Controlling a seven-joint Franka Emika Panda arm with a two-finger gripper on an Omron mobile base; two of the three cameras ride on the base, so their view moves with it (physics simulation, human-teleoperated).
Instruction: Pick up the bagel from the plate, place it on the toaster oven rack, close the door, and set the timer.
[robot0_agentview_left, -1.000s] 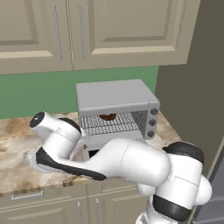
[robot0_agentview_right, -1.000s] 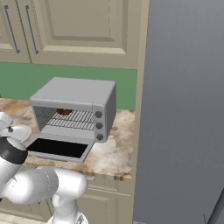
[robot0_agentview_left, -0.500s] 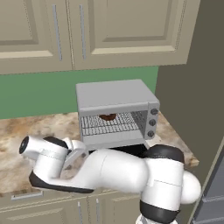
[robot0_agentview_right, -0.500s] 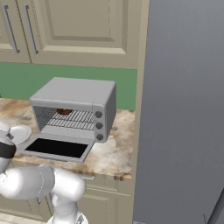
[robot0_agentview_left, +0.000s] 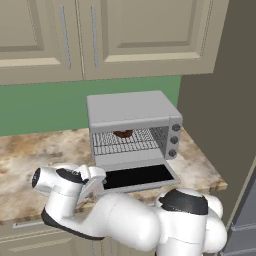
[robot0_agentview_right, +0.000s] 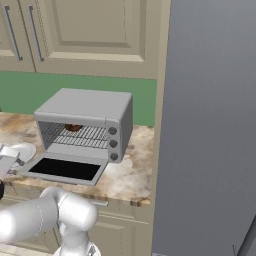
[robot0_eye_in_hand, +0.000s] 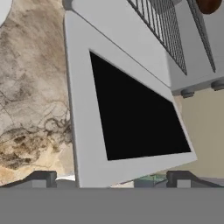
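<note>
Now, step in hand: closing the door, by my judgement, since the bagel already lies on the toaster oven rack, toward the back of the cavity.
My gripper: jaws spread wide, nothing between them; the two finger tips stand either side of the door's free front edge in the hand view.
My hand's position: low at the counter edge, in front of and to the left of the oven, as the left base view shows it.
Door: hanging fully open, lying flat out over the counter, black glass facing up.
Plate: bare, on the counter just to the left of the open door.
Doing it well: I would get under or against the front lip, near the middle of its width so the flap does not twist, then sweep up and back in an arc about the hinge rather than pushing straight in.
Risk: pushing from one corner could let the lip slip off a finger; pushing too hard could shove the whole oven back.
Left after this: the timer, presumably one of the knobs on the right panel; which one I cannot tell.
</note>
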